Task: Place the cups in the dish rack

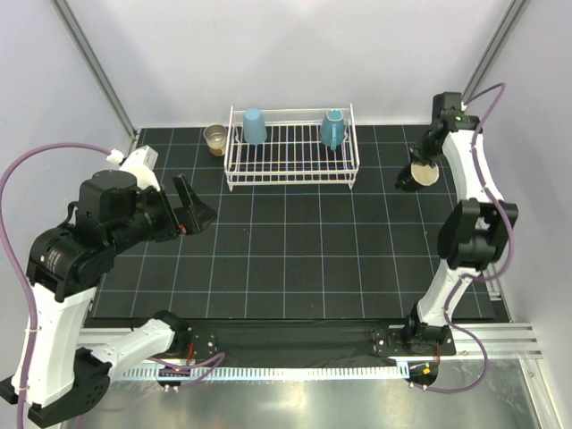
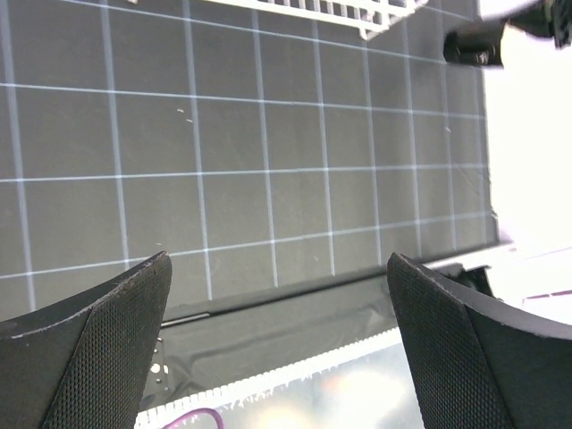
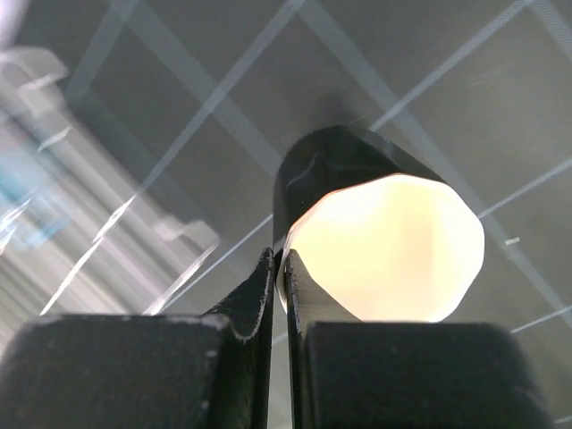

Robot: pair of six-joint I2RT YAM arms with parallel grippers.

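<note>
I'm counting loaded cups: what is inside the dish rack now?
A light blue tumbler at the left end, a teal mug toward the right. The dish rack floor beneath each is hidden.

Black gridded mat [image 1: 295,259], white backdrop walls [image 1: 295,54], shiny metal tabletop [image 1: 357,404]

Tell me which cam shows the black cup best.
Right wrist: the black cup with cream inside sits large near the middle of the frame, its rim pinched in the right gripper. Top external shows it small, right of the dish rack, partly under that gripper. Left wrist catches only a dark shape at its top edge, possibly the cup.
</note>
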